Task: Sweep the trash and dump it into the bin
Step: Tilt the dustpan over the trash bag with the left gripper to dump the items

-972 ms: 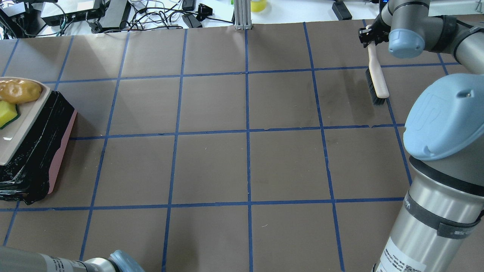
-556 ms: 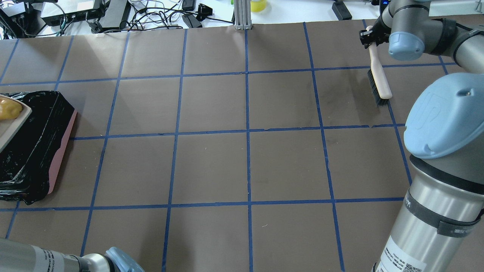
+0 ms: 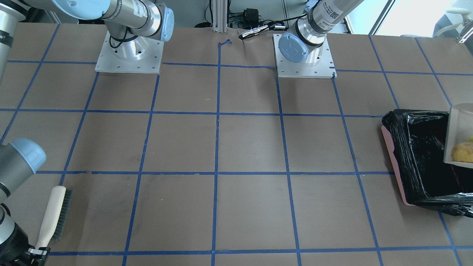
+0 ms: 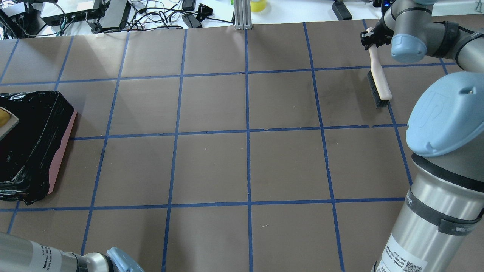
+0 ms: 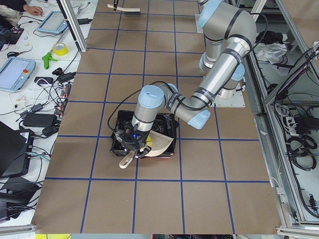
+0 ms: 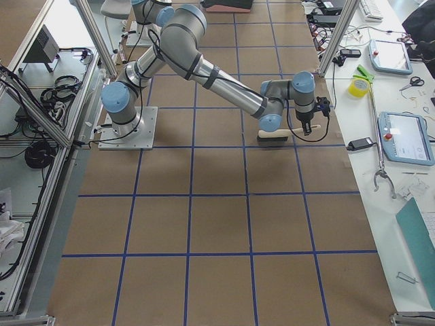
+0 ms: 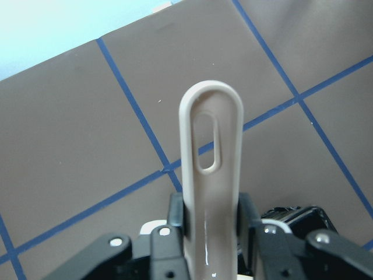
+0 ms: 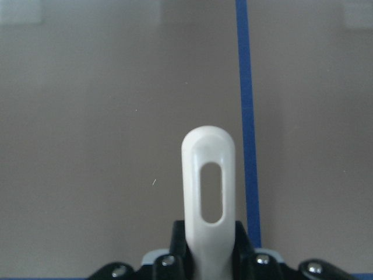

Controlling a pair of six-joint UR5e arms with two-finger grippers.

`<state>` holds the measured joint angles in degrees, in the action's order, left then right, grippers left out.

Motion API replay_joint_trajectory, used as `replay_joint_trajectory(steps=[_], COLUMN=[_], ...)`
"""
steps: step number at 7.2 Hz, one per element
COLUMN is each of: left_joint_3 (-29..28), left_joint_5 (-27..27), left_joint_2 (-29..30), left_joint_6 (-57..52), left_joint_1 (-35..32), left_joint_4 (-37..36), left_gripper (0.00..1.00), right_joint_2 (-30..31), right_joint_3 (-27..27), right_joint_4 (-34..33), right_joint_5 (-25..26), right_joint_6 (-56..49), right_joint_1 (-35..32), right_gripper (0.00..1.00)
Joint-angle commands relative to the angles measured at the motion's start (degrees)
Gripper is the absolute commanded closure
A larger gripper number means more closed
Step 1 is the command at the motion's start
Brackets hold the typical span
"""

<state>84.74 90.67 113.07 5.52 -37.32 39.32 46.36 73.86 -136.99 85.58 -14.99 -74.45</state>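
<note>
The bin [image 3: 417,159] is a pink box lined with black plastic at the table's edge; it also shows in the overhead view [image 4: 34,143]. My left gripper [image 7: 211,216] is shut on the handle of the beige dustpan [image 3: 458,129], which it holds tilted over the bin. The golden-brown potato lump [image 3: 463,152] lies in the pan, with a sliver of yellow sponge [image 3: 470,139] beside it. The cream slice is hidden. My right gripper [image 4: 368,37] is shut on the handle of the brush [image 4: 380,85], whose bristles rest on the table far from the bin.
Blue tape lines grid the brown table [image 4: 245,166]. Cables and power bricks [image 4: 113,15] lie beyond the far edge. The two arm bases [image 3: 127,55] stand on plates at the robot's side. My right arm's elbow [image 4: 446,113] looms large at the overhead view's right.
The dustpan with the potato and sponge has moved left, almost out of the overhead view, uncovering the bin's black liner. The brush and right gripper have shifted slightly right.
</note>
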Motion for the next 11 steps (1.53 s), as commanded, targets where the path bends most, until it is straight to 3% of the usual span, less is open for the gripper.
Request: replay_joint_trajectory(steps=[1, 2, 5, 7, 9, 11], left_joint_3=[2.34, 4.44, 5.96, 5.96, 6.13, 5.87], left_joint_5=[0.56, 1.87, 1.97, 1.70, 1.88, 1.97], left_joint_2=[-0.83, -1.53, -4.16, -4.43, -4.61, -4.70], left_joint_6=[-5.82, -7.35, -14.89, -18.08, -21.16, -20.37], left_joint_1=[-3.36, -4.59, -6.71, -6.89, -9.07, -10.14], left_joint_4=[-8.34, -13.43, -18.31, -20.94, -26.37, -23.79], left_gripper=[1.00, 1.00, 1.00, 1.00, 1.00, 1.00], right_joint_2=[-0.04, 0.05, 0.22, 0.75, 1.54, 2.67], right_joint_3=[0.15, 1.10, 1.82, 1.64, 1.90, 1.82], right_joint_4=[-0.12, -0.12, -1.26, -1.09, -0.47, 1.01], right_joint_5=[-0.15, -0.23, -0.15, 0.29, 0.64, 0.64], right_joint_6=[-0.22, -0.22, -0.22, -0.13, -0.31, -0.13], right_joint_1=[0.19, 0.19, 0.27, 0.19, 0.27, 0.27], right_gripper=[0.71, 0.60, 0.45, 0.24, 0.17, 0.12])
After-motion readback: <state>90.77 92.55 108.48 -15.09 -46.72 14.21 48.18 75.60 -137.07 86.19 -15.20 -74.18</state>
